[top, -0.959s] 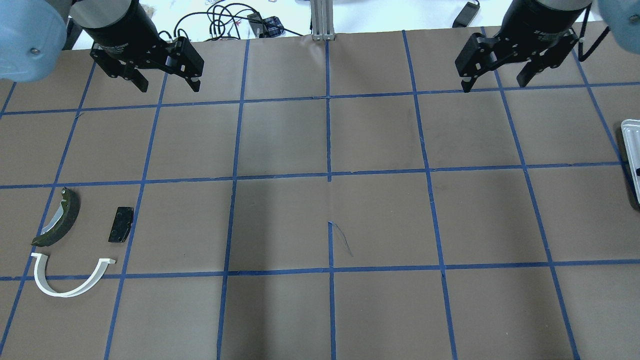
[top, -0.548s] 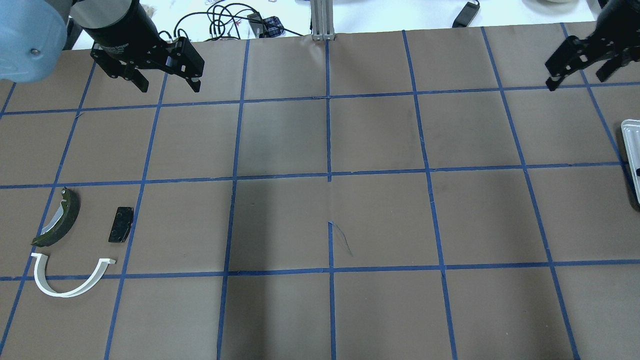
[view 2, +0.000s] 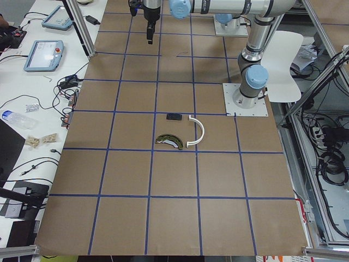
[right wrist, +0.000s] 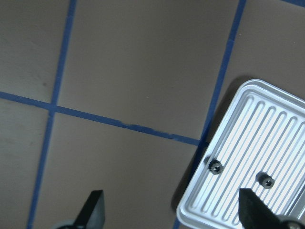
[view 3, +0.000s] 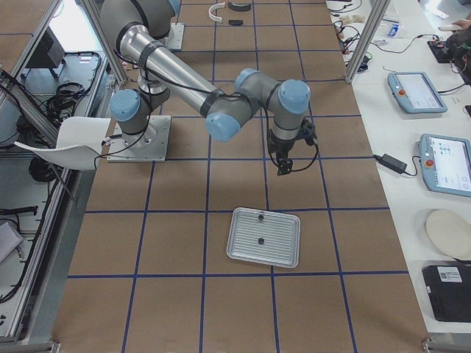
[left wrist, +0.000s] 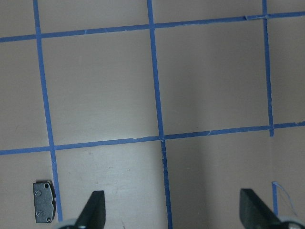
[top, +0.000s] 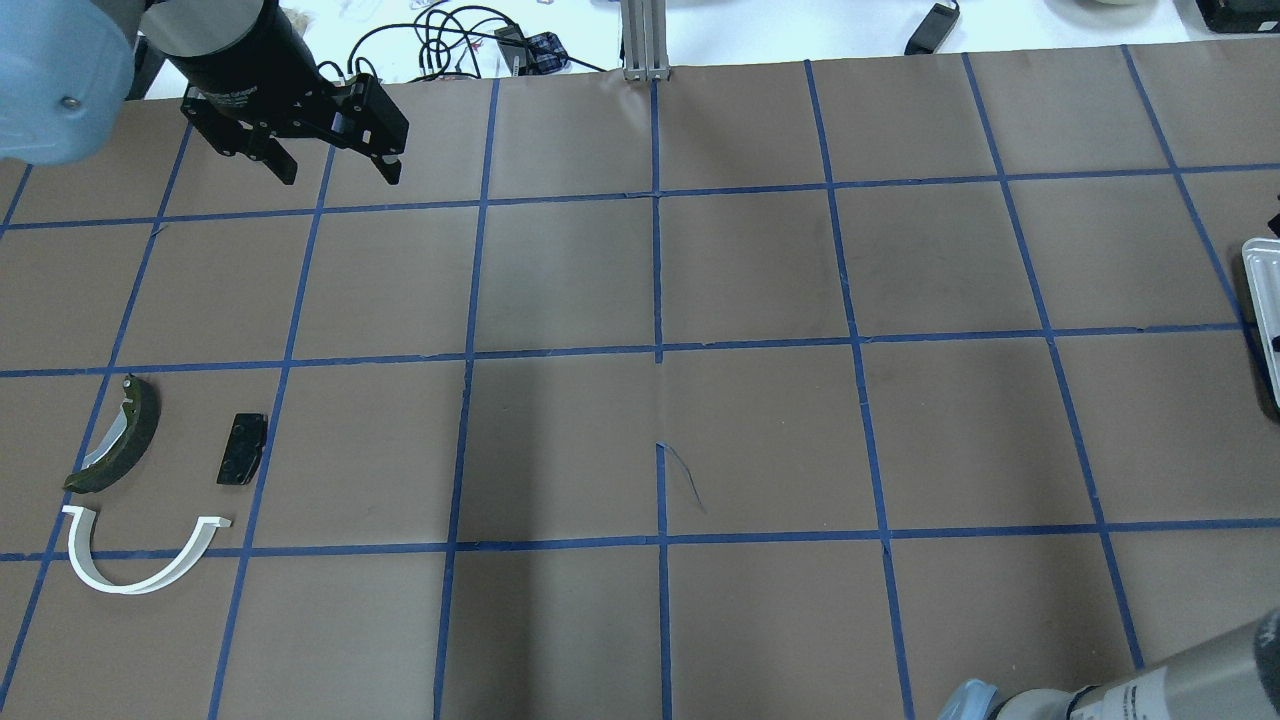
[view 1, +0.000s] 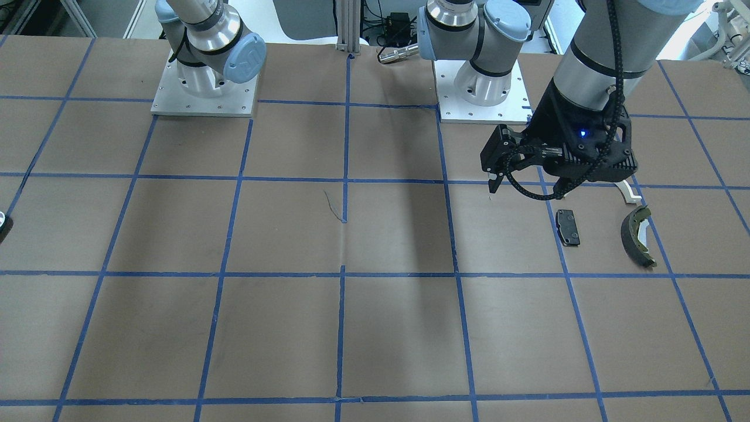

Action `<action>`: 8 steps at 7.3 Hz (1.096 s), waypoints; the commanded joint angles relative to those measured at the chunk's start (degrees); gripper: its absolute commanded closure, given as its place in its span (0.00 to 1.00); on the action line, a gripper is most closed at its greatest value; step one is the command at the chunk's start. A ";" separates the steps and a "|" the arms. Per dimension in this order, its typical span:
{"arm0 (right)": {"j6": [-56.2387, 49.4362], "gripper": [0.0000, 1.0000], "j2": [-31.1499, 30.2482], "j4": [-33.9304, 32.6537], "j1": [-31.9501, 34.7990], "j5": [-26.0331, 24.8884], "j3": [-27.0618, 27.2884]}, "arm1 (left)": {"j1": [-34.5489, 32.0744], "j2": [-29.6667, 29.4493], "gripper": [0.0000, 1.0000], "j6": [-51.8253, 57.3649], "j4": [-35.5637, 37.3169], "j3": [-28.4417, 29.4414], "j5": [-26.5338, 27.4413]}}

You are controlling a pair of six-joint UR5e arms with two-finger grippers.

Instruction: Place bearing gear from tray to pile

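At the table's end on the robot's right side, the right gripper (right wrist: 174,212) hangs above the corner of the ribbed metal tray (right wrist: 267,124), with its jaws spread wide and nothing between them. Two small bearing gears (right wrist: 216,166) lie in the tray, a little apart, so I judge the task is only at the approach step, with no gear picked up yet. For the next move, the gripper should come over one gear, go down straight and pinch it with care, because the part is tiny and sits among ridges. The pile waits well apart at the other end: a black pad (top: 242,449), a brake shoe (top: 125,435) and a white arc (top: 120,588). The left gripper (top: 338,172) hovers on that side, also released and empty. Brown paper (top: 760,270) with a blue tape grid covers the table, and a side bench holds tablets (view 3: 443,163) and cables.
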 commanded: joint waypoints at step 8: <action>-23.04 0.00 13.44 -12.89 -11.69 -0.81 -0.26 | 0.21 0.03 0.00 0.05 0.00 -0.38 0.00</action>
